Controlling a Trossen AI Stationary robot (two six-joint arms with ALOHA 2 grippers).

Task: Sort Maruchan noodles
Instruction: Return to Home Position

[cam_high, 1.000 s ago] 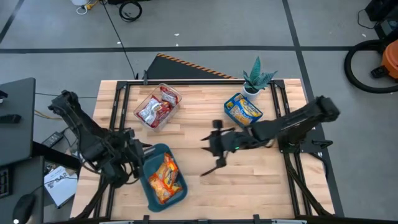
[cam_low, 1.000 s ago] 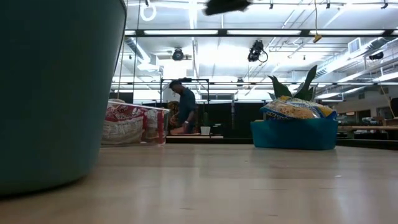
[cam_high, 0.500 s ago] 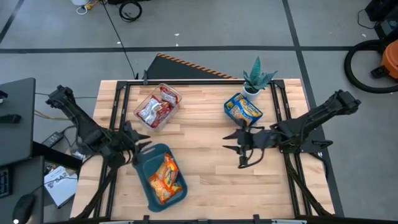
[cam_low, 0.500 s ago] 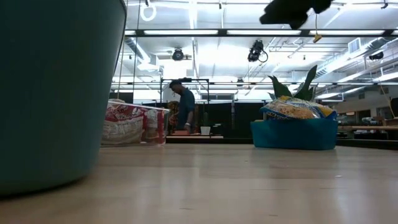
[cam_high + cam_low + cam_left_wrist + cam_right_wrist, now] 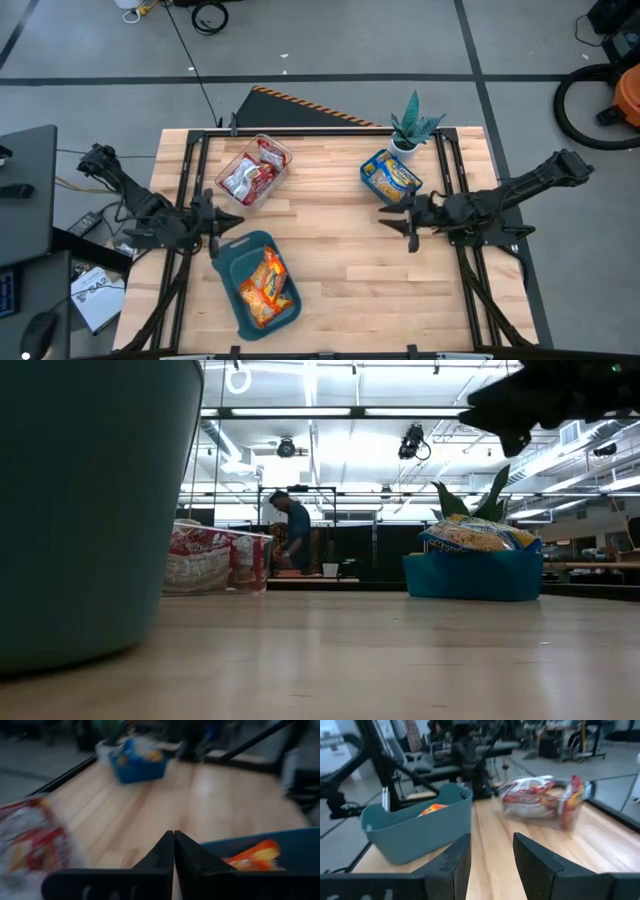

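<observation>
Looking straight down, the high camera showed three containers on the wooden table (image 5: 350, 290), each loaded with Maruchan noodles.

1. The clear plastic bin (image 5: 288, 155) stood toward the far left of the table and held the red packets (image 5: 250, 175).
2. The small teal tray (image 5: 366, 178) stood toward the far right, just beside a potted plant (image 5: 414, 124). It held the blue-and-yellow packets (image 5: 396, 175), which rose above its rim in the low view.
3. The dark blue bin (image 5: 240, 264) stood at the near left and held the orange packets (image 5: 265, 285).

Left arm: the left gripper (image 5: 218, 222) hung at the table's left side, just beside the far corner of the dark blue bin and apart from the packets inside it. The left wrist view showed its two fingers (image 5: 160, 855) pressed together tip to tip. That view looked across the table toward the small teal tray, with an orange packet showing inside the dark blue bin close by.

Right arm: the right gripper (image 5: 398, 228) hung over the table's right side, near the small teal tray and apart from it. The right wrist view showed its jaws apart, with bare wood visible in the gap between them. That view faced the dark blue bin and the clear plastic bin on the opposite side. In the low view a dark part of this arm showed high up, above the small teal tray and well clear of the tabletop.

Background: a person (image 5: 296, 530) stood in the room well beyond the table.
</observation>
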